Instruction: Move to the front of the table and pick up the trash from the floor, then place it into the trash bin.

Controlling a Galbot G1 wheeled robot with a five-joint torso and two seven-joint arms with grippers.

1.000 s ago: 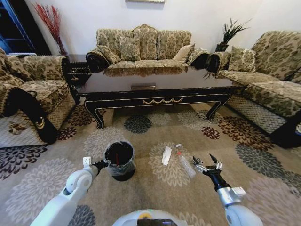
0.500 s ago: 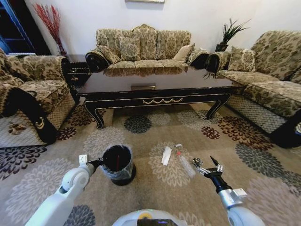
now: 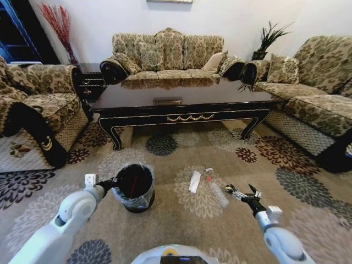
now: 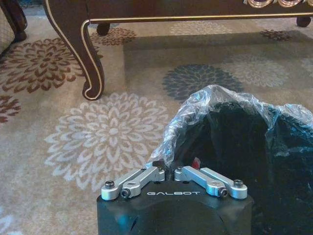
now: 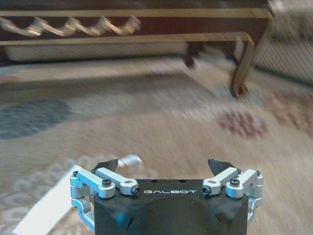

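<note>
Head view: glossy dark surface at 12 o'clock; flowered floor; liner-crinkled trash bin is gripped at its rim by the closed left claw. Clear, red-capped trash lies at 10 o'clock of the wide-open, empty right claw, which should be lowered astride it.

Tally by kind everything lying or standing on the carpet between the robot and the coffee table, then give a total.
Clear plastic bottle: 1
White wrapper: 1
Black trash bin: 1
Total: 3
</note>
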